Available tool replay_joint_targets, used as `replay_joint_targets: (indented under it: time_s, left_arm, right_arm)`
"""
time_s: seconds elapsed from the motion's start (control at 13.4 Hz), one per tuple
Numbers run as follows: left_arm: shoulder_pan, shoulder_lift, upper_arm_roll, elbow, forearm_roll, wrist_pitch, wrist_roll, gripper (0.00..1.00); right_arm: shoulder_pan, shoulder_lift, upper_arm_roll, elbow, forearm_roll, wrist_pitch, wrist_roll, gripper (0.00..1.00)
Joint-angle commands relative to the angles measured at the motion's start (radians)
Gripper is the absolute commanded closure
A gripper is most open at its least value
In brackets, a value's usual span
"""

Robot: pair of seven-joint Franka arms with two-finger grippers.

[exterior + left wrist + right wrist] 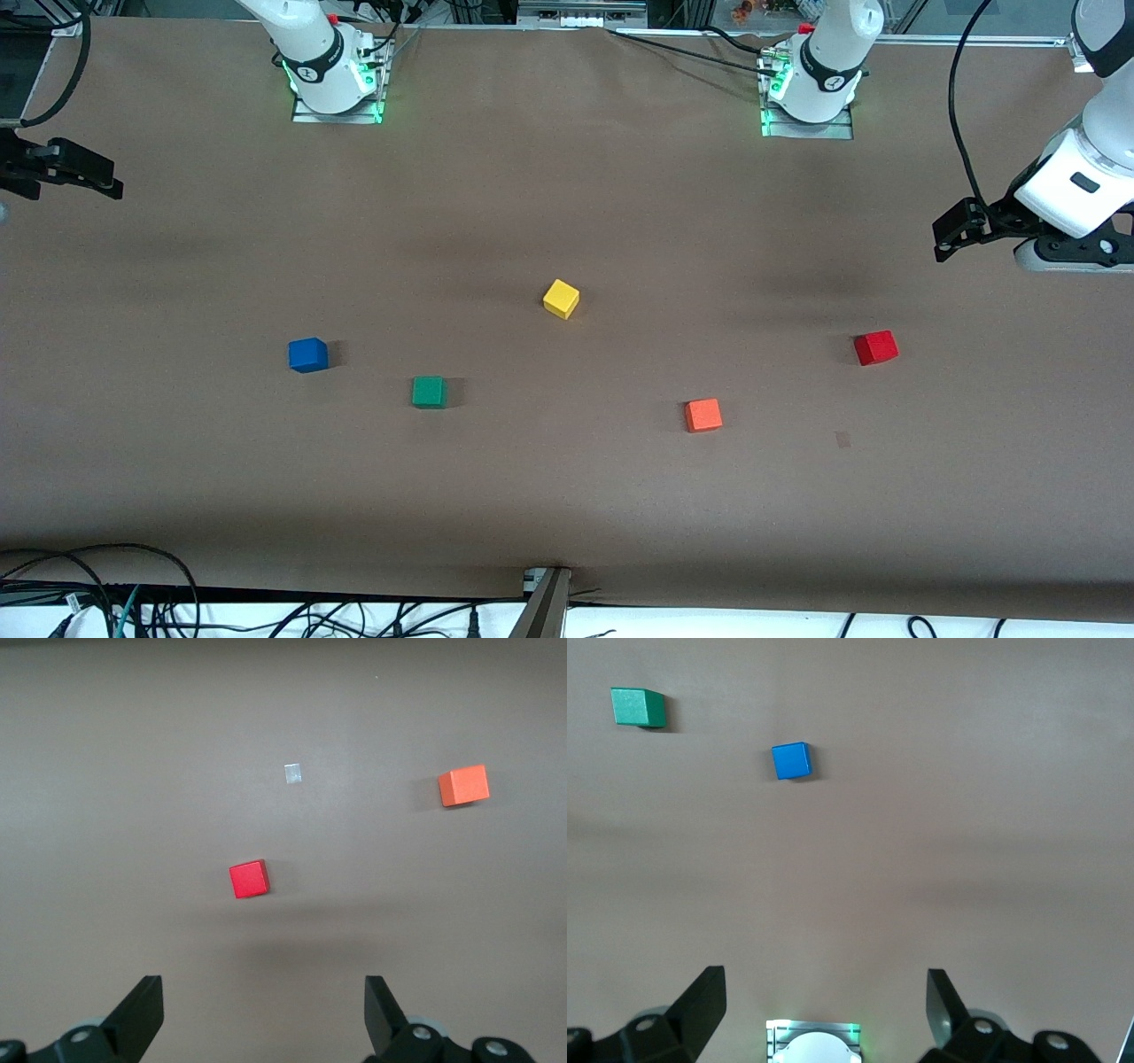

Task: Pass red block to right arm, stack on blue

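The red block lies on the brown table toward the left arm's end; it also shows in the left wrist view. The blue cube lies toward the right arm's end and shows in the right wrist view. My left gripper hangs open and empty in the air at the left arm's end of the table, apart from the red block. My right gripper hangs open and empty over the right arm's end of the table.
A yellow cube lies mid-table. A green cube lies beside the blue one. An orange-red cube lies nearer the front camera than the red block. A small pale mark is on the table.
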Motion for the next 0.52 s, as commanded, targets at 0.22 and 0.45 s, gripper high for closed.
replay_joint_targets:
  time_s: [0.22, 0.45]
  left_arm:
    - [-0.006, 0.028, 0.001, 0.015, 0.021, -0.09, -0.014, 0.0]
    - [-0.001, 0.057, 0.002, 0.015, 0.022, -0.101, -0.014, 0.0]
  right_arm:
    - [-0.002, 0.008, 0.001, 0.02, -0.014, 0.012, -0.005, 0.0]
    - [-0.002, 0.007, 0.001, 0.02, -0.012, 0.016, -0.005, 0.0]
